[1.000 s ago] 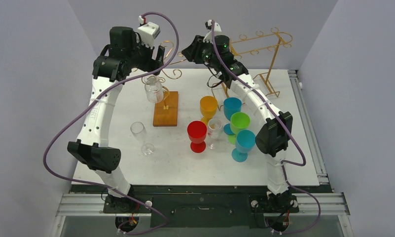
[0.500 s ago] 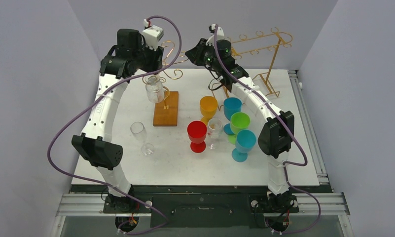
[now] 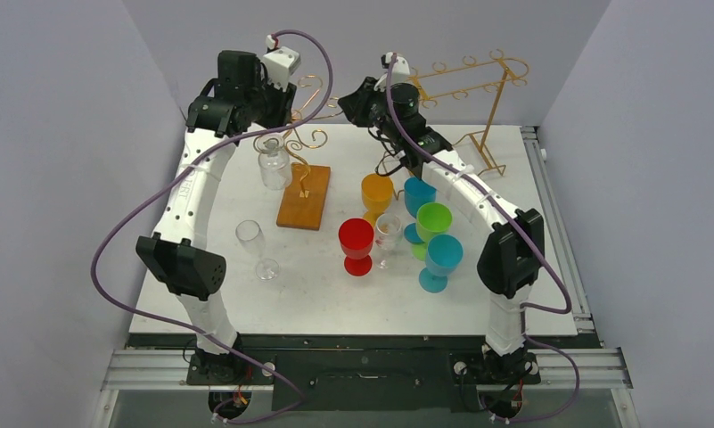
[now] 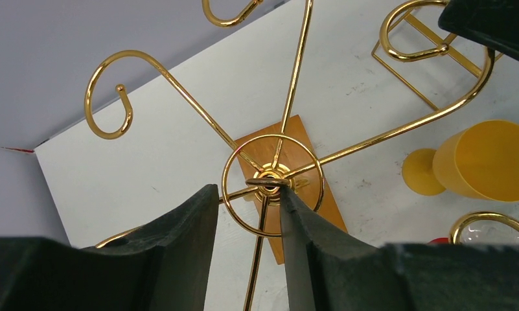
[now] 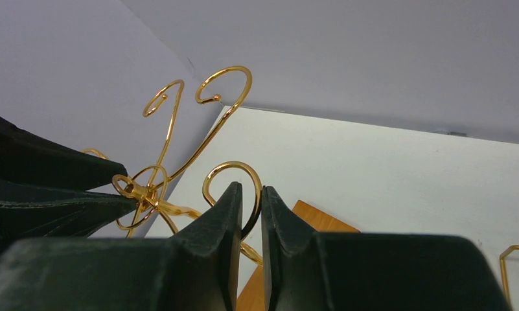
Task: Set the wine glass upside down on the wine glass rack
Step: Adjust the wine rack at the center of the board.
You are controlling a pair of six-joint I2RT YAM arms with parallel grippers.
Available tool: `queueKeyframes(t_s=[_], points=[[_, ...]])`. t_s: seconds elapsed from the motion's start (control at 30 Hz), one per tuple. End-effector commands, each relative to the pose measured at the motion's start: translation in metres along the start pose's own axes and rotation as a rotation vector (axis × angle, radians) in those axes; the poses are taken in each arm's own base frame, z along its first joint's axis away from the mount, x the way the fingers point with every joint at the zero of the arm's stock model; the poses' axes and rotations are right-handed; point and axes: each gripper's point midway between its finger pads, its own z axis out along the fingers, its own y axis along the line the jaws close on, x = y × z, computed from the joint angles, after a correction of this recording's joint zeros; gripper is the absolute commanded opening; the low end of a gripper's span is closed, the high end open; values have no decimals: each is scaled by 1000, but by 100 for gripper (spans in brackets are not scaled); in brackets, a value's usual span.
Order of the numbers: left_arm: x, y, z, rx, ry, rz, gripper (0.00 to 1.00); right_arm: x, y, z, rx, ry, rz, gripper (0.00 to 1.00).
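Note:
The wine glass rack (image 3: 304, 198) is a gold wire tree on a brown wooden base at the back of the table. A clear wine glass (image 3: 274, 167) hangs upside down from a curl on its left side. Another clear wine glass (image 3: 251, 241) stands upright on the table, left of the base. My left gripper (image 3: 289, 100) hovers over the rack's top ring (image 4: 273, 173). Its jaws stand apart (image 4: 247, 189), with the right fingertip touching the top loop. My right gripper (image 3: 346, 96) is shut on a curled arm of the rack (image 5: 251, 188).
Coloured goblets cluster right of the base: yellow (image 3: 377, 192), blue (image 3: 419, 194), green (image 3: 433, 220), red (image 3: 356, 241) and cyan (image 3: 442, 256), with a small clear glass (image 3: 388, 232) among them. A taller gold frame rack (image 3: 478, 89) stands at the back right.
My right gripper has closed on a rack curl. My left jaws have narrowed over the rack's top. The rack's base has turned slightly and the hanging glass shifted a little left.

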Motion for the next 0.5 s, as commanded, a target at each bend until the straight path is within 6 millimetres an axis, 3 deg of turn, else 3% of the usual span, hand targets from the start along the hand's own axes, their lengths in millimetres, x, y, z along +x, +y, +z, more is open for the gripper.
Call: queueKeyframes(t_s=[0.0, 0.17, 0.47], points=[[-20, 28, -4, -89, -54, 34, 36, 35, 35, -17, -79, 106, -17, 0], [-24, 37, -3, -102, -67, 39, 36, 49, 30, -21, -59, 134, 7, 0], [-35, 46, -6, -136, -98, 73, 36, 77, 39, -43, -60, 192, 6, 0]])
